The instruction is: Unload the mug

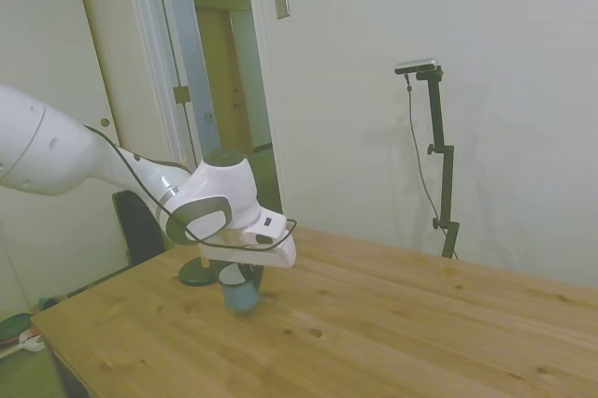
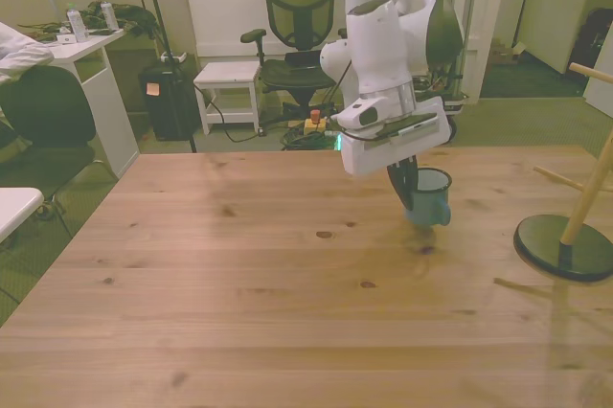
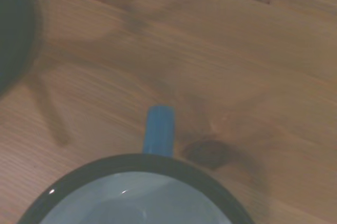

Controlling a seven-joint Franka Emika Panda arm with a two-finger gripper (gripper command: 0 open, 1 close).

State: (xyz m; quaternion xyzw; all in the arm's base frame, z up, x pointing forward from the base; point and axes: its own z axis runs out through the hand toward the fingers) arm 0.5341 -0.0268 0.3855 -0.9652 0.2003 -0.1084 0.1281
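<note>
The light blue mug (image 2: 431, 199) with a dark rim hangs upright a little above the wooden table, its shadow on the boards just below it. My gripper (image 2: 410, 195) comes down from above and is shut on the mug's rim wall on the side toward the front view's left. In the side view the mug (image 1: 241, 297) sits under the gripper (image 1: 247, 278), close to the table top. The wrist view shows the mug's dark rim, white inside (image 3: 131, 197) and blue handle from close by.
A wooden stand with a dark round base (image 2: 563, 247) and slanted pegs is on the table at the front view's right, a short way from the mug. Its base (image 1: 198, 273) shows behind the gripper in the side view. An office chair (image 2: 305, 8) is beyond the table.
</note>
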